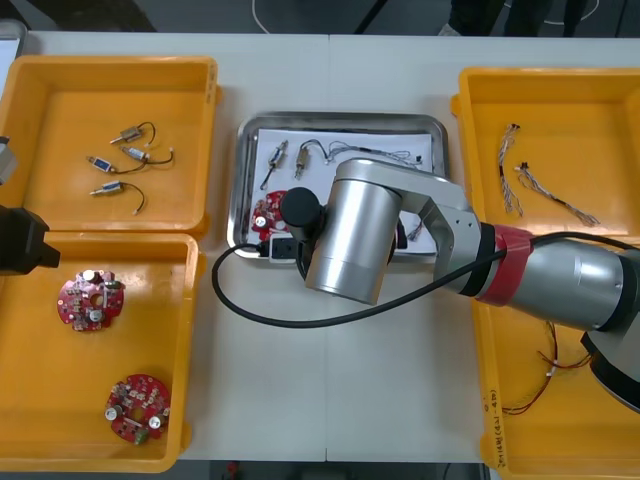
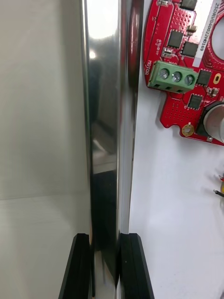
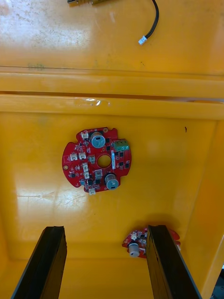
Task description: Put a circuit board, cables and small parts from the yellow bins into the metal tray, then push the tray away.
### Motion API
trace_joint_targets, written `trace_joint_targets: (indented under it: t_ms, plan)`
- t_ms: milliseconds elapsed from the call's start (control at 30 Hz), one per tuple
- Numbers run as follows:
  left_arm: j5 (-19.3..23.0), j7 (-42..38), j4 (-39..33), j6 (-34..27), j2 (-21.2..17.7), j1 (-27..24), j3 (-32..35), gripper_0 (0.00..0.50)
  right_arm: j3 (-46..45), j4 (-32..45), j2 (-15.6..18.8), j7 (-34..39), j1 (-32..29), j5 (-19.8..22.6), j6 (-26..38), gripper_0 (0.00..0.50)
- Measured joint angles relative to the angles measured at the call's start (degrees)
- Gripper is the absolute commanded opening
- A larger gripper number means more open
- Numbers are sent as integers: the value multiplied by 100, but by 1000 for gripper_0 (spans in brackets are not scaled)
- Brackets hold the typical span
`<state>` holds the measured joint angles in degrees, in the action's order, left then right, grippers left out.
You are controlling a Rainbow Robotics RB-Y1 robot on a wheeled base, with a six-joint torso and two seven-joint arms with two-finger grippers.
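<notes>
The metal tray [image 1: 340, 117], white inside, lies between the bins. It holds a red circuit board [image 1: 268, 212], small metal parts [image 1: 276, 160] and a thin cable [image 1: 385, 152]. My right arm reaches across to the tray's near rim. In the right wrist view my right gripper [image 2: 106, 268] is shut on the tray's shiny rim [image 2: 105, 140], one finger outside and one inside, with the board [image 2: 186, 70] just beyond. My left gripper [image 3: 105, 261] hangs open over the near left bin [image 1: 30, 400], above two red boards [image 3: 97, 160].
The far left bin [image 1: 60, 90] holds four small metal parts with black cables [image 1: 125, 160]. Twisted cables [image 1: 512, 170] lie in the far right bin, and red and yellow cables [image 1: 545, 375] in the near right one. A black cable [image 1: 240, 305] loops off my right arm over the table.
</notes>
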<state>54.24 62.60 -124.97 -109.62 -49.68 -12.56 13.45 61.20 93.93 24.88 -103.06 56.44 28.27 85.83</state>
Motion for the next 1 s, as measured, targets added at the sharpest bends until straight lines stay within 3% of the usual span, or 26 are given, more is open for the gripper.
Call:
trace_joint_targets:
  t_ms: [1000]
  plan:
    - [0,0,-1,0,0,0,0,500,341,-1347,-188,-38,898,-41,-920,0]
